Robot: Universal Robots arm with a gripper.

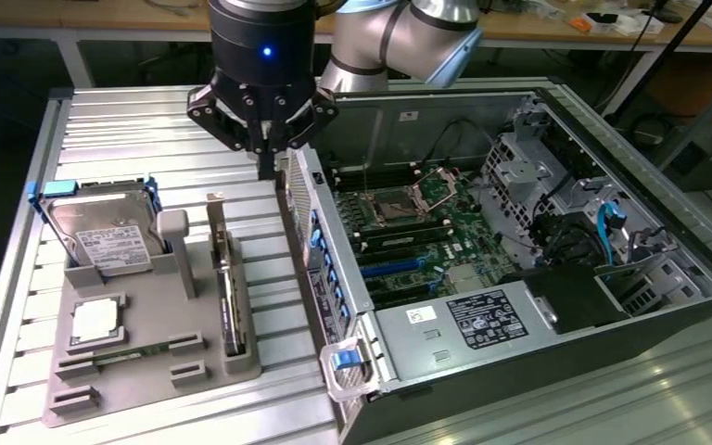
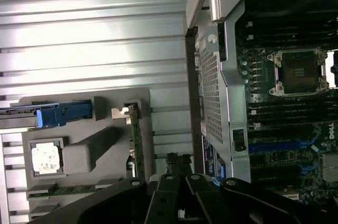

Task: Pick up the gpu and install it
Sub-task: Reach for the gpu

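The robot's black gripper hangs in the upper middle of the exterior view. It is above the gap between the grey moulded parts holder and the rear wall of the open black and silver computer case. Its fingers look drawn together, with nothing between them. The thin green gpu card with its silver metal end bracket stands on edge in a slot on the holder's side nearest the case. That puts it in the lower left of the exterior view, apart from the gripper. The wrist view shows the gpu edge-on beyond the gripper.

Judged from this, the step in hand is the reach for the card, and both the 1 pick and the 1 insertion are undone. To do it well, the jaws should spread before descending, line up across the card's thin edge and close on the board's upper edge, clear of the bracket. The silver hard drive with a white label stands nearby in the same holder, so a straight vertical approach suits best. A vertical lift should free the card from its slot without scraping.
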